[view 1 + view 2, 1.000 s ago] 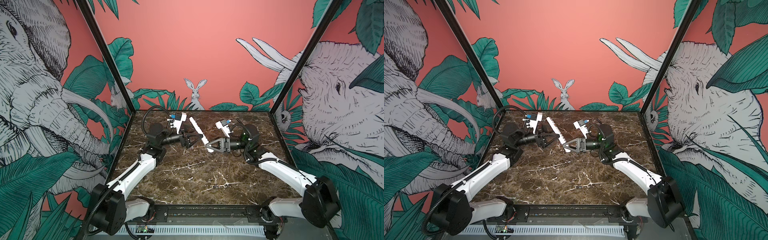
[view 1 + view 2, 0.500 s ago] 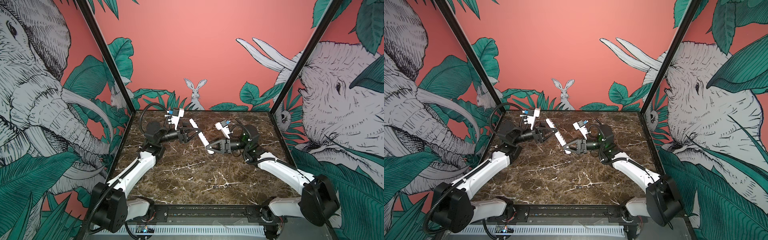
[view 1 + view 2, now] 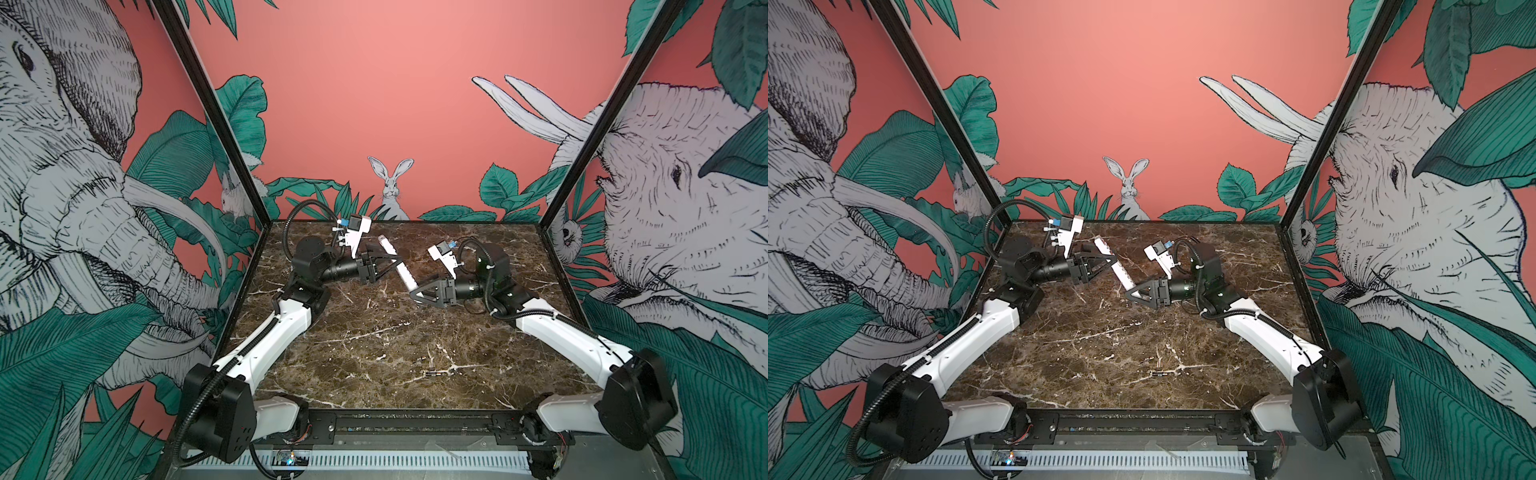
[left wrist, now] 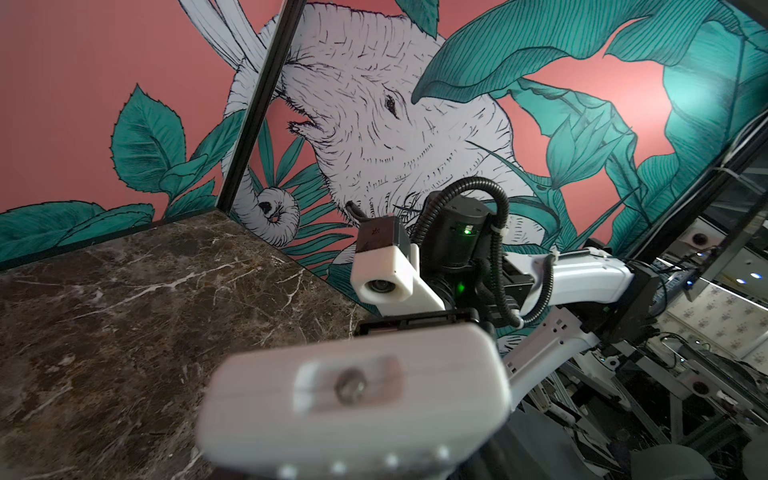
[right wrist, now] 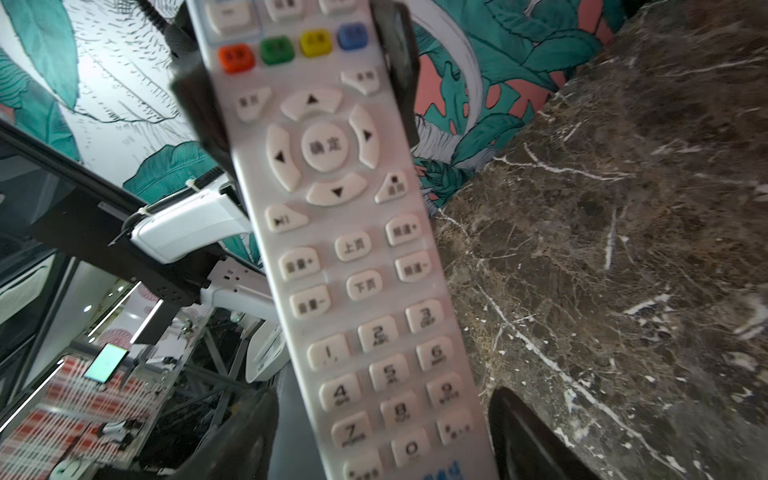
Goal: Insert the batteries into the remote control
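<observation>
The left gripper (image 3: 394, 262) clenches the tilted remote control (image 3: 405, 277) above the bench (image 3: 353, 332). The right gripper (image 3: 415, 292) is spread loose around its lower end. 2 batteries (image 3: 433, 373) lie near the front edge.

Both arms are wearing glossy white link covers between bulky black joint housings, the left arm (image 3: 282, 336) and the right arm (image 3: 569, 340) matching in build. Black corrugated conduit (image 3: 309, 202) is looping out of the left wrist, and thinner black cable, cinched with white zip ties, is running along the white links. Each wrist is carrying a white camera bracket (image 3: 357, 237) with a small blue connector on top. The left tool (image 3: 397, 264) and the right tool (image 3: 415, 298) are showing black, open-framed triangular fingers. A green light (image 4: 467, 228) is glowing on the right arm's black wrist housing.
</observation>
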Robot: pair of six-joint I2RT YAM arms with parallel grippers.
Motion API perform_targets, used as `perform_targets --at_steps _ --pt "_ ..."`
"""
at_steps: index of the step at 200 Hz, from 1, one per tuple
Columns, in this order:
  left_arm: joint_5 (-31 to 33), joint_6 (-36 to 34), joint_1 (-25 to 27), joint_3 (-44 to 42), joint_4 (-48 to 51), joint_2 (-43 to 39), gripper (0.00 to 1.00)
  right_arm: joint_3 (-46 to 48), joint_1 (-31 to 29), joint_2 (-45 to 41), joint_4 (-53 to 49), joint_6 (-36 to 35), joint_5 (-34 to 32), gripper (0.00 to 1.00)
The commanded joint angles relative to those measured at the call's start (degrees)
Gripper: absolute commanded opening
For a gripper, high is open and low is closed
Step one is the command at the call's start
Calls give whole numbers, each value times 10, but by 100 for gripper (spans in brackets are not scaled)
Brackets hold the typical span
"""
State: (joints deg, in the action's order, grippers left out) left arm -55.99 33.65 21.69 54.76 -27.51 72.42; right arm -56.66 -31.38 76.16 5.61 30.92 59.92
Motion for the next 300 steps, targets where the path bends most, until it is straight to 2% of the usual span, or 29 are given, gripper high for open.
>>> perform_targets --at_steps 1,14,28,48,68,124,155,211,241,252,261,291,300 --pt "72 -99 -6 47 154 -7 29 -41 -17 -42 -172 -154 -119 86" --pt "98 -112 -6 55 195 -8 29 -61 -40 -49 -229 -206 -211 88" --pt "127 -123 -6 59 234 -12 28 -75 -62 -47 -254 -229 -290 88" --pt "156 -140 -6 74 298 -14 26 -86 -85 -34 -255 -238 -366 87" --pt "176 -155 -6 81 344 -17 24 -101 -107 -14 -253 -248 -409 87" --pt "180 -154 -6 82 385 -36 22 -145 -146 82 -217 -254 -443 86" --pt "178 -151 -6 82 389 -41 21 -159 -156 122 -187 -247 -447 83" --pt "175 -158 -6 76 400 -48 21 -132 -157 130 -111 -207 -443 44" --pt "158 -150 -6 74 385 -47 23 -122 -157 126 -99 -198 -410 34" --pt "152 -148 -6 72 378 -47 26 -122 -156 124 -101 -193 -400 32" --pt "147 -145 -6 69 367 -50 34 -124 -155 122 -105 -188 -392 30" --pt "134 -134 -6 54 333 -58 74 -122 -138 104 -107 -161 -334 26" --pt "128 -128 -6 48 317 -61 81 -118 -130 97 -103 -151 -308 25"
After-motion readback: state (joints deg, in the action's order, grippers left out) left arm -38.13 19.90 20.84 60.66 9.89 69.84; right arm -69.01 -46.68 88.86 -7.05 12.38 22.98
